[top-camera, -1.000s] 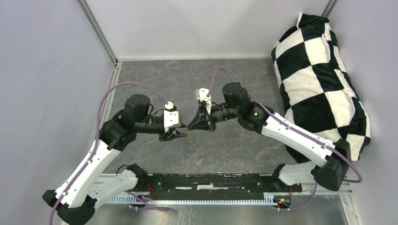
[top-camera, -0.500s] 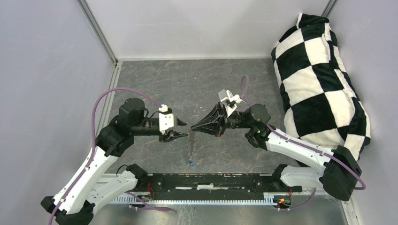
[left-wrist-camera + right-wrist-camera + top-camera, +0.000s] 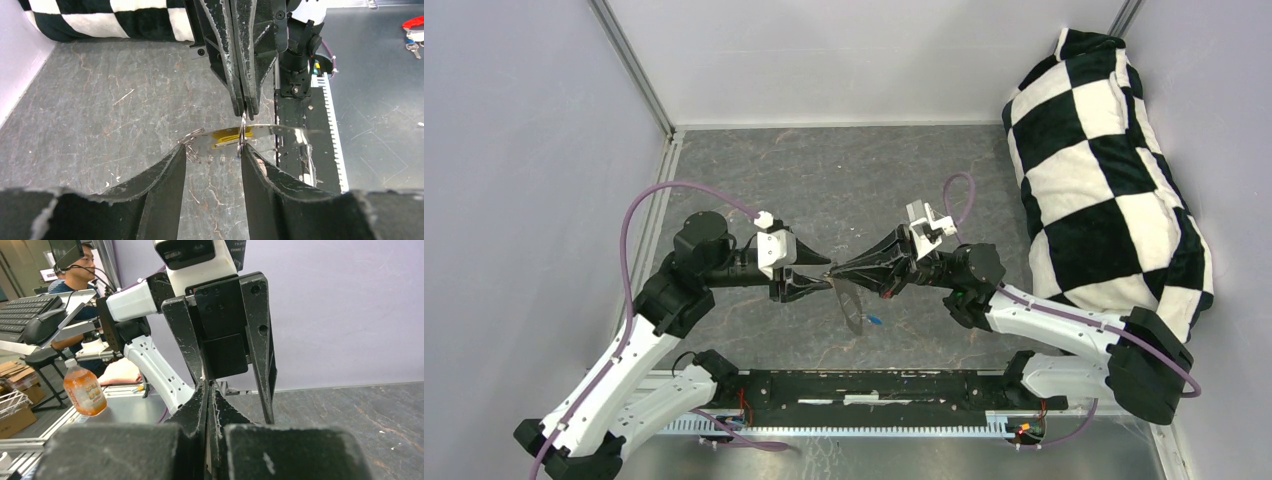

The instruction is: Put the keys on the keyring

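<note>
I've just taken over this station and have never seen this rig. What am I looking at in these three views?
You see two robot arms, each ending in a two-finger gripper. The top view looks down from behind them, and the other two come from cameras on the wrists. A checkered cushion sits at the right of the grey table. The right gripper is shut on the silver keyring, which hangs from its tips. A gold key lies along the band, and a blue key shows at its low end. The left gripper is open, with a finger on either side of the ring.
</note>
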{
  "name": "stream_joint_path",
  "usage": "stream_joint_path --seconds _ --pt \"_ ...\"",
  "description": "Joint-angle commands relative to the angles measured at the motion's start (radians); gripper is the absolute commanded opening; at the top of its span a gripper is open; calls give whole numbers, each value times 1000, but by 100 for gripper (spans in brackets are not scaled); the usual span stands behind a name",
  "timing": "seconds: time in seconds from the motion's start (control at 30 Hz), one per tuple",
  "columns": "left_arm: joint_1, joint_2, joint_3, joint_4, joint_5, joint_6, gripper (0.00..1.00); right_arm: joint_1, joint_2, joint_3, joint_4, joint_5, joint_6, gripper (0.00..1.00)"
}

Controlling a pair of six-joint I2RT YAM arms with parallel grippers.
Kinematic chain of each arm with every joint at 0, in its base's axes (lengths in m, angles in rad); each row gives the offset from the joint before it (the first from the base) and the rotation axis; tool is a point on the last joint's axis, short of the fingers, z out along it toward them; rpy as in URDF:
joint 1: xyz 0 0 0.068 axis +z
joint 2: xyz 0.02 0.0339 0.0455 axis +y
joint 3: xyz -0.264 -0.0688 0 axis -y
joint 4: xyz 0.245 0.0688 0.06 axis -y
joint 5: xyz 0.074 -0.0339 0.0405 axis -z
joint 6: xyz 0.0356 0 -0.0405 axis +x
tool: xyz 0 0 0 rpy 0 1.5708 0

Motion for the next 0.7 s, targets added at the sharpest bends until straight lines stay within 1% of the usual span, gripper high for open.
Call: stream_joint_path --seconds 0.0,0.13,0.27,0.4,0.5,0.53,0.6,0.67 --pt "-2 -2 -19 114 39 -125 50 29 7 -11 118 82 -52 0" --pt "-1 0 -18 165 49 -191 47 50 8 -32 134 121 -94 0" --pt "-1 -5 -13 178 58 -210 39 53 6 -63 200 162 -91 0" --pt "-1 -21 0 121 54 -122 34 53 6 -87 259 199 -69 0" --pt "-1 -33 -3 85 48 -41 31 53 19 -113 352 220 -21 0" --pt "-2 -36 -6 80 45 -22 28 54 29 -117 377 221 3 0" --pt "-2 -40 -13 78 35 7 21 53 52 -123 437 225 43 0" --pt "-2 -45 -15 78 30 35 17 55 64 -124 464 228 58 0"
